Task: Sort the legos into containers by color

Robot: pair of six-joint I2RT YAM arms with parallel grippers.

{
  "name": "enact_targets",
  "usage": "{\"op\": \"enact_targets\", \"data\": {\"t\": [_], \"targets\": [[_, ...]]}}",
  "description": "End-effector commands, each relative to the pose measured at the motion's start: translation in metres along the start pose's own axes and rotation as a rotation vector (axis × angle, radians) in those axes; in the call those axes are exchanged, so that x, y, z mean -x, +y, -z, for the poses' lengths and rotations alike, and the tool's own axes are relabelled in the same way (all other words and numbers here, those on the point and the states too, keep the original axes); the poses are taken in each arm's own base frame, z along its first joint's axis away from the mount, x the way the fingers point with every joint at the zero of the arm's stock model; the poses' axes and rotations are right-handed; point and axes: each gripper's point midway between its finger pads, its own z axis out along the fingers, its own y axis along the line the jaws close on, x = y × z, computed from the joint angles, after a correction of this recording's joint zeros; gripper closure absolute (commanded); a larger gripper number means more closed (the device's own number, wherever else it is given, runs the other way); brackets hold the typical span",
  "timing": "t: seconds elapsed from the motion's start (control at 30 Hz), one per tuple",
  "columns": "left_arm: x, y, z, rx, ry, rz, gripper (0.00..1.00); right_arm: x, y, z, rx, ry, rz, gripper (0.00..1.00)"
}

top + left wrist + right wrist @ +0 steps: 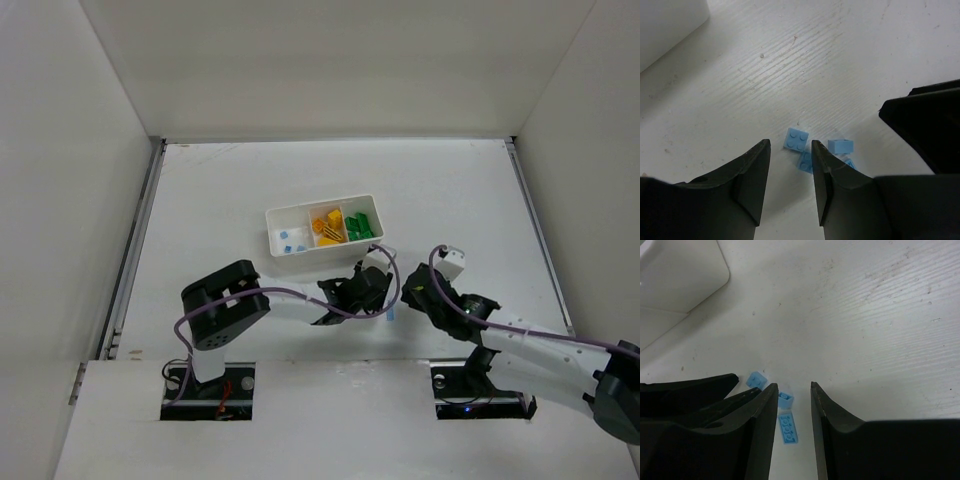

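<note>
The white tray [274, 214] holds pale blue bricks [291, 240] in its left compartment, yellow-orange bricks [327, 227] in the middle and green bricks [358, 225] on the right. Several pale blue bricks [391, 313] lie loose on the table in front of the tray. My left gripper [790, 145] is open and empty, low over the table, with a square blue brick [796, 139] just beyond its tips and others [840, 146] beside its right finger. My right gripper [793, 387] is open and empty, with a small blue brick [785, 400] and a long flat one [788, 424] between its fingers.
The two grippers [381, 297] [404, 297] face each other closely over the same bricks. The right gripper's finger [925, 120] shows in the left wrist view, and the left gripper's finger [695, 390] in the right wrist view. The tray corner [675, 275] is close behind. White walls surround the table.
</note>
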Motion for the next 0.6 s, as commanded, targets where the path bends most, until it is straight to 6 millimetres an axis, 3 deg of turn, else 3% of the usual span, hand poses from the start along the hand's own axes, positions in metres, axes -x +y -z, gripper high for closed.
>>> {"op": "enact_targets", "data": {"t": [0.0, 0.13, 0.33, 0.57], "targets": [[0.024, -0.014, -0.005, -0.03, -0.053, 0.03, 0.64, 0.0, 0.003, -0.002, 0.009, -0.024, -0.016, 0.62], [0.018, -0.008, -0.014, -0.009, -0.033, 0.025, 0.67, -0.002, 0.004, -0.003, 0.023, -0.023, -0.022, 0.62], [0.017, 0.007, -0.018, 0.025, -0.026, 0.033, 0.82, -0.002, 0.007, -0.001, 0.043, -0.019, -0.02, 0.62], [0.045, 0.025, 0.008, 0.035, -0.116, 0.088, 0.87, -0.027, 0.027, -0.001, 0.08, 0.069, 0.094, 0.53]]}}
